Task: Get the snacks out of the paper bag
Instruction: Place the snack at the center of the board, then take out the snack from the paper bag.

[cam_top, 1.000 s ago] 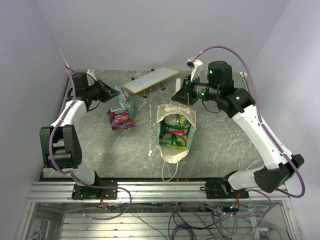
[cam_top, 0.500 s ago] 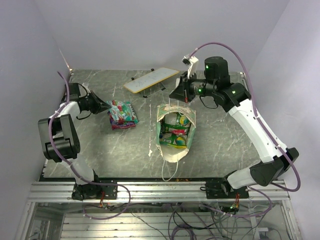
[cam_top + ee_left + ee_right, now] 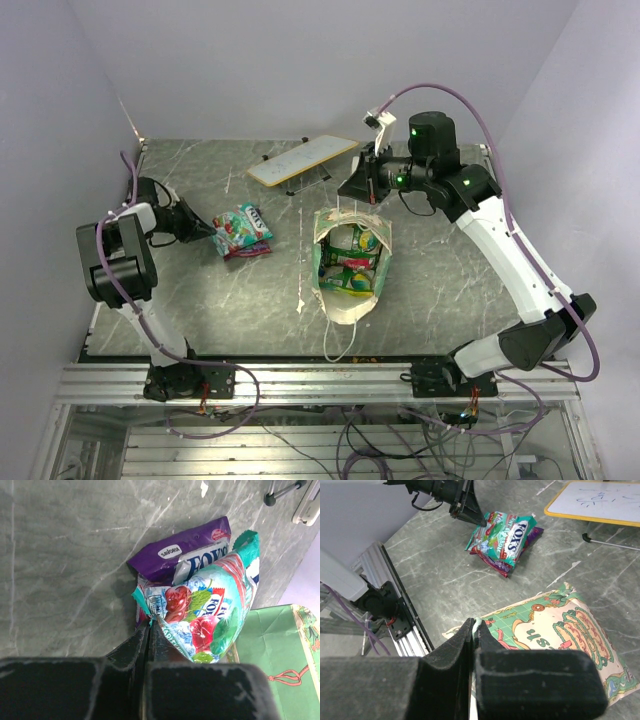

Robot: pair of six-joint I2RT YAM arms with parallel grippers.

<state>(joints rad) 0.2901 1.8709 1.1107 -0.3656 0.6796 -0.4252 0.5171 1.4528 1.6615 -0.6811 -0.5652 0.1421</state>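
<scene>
Left gripper (image 3: pixel 151 625) is pinched tight on a corner of the teal cherry packet (image 3: pixel 205 625). That one's lying on a purple packet (image 3: pixel 175 555) on the table (image 3: pixel 440 270), left of the paper bag (image 3: pixel 343 310). Bag's mid-table with more packets (image 3: pixel 348 272) inside. Right gripper (image 3: pixel 474 627) is clamped shut on its cord handle (image 3: pixel 478 622).

The left arm (image 3: pixel 118 268) and right arm (image 3: pixel 510 255) have white links, black joints, purple cables (image 3: pixel 440 89). The left end effector (image 3: pixel 151 627) and right end effector (image 3: pixel 473 627) are black.
</scene>
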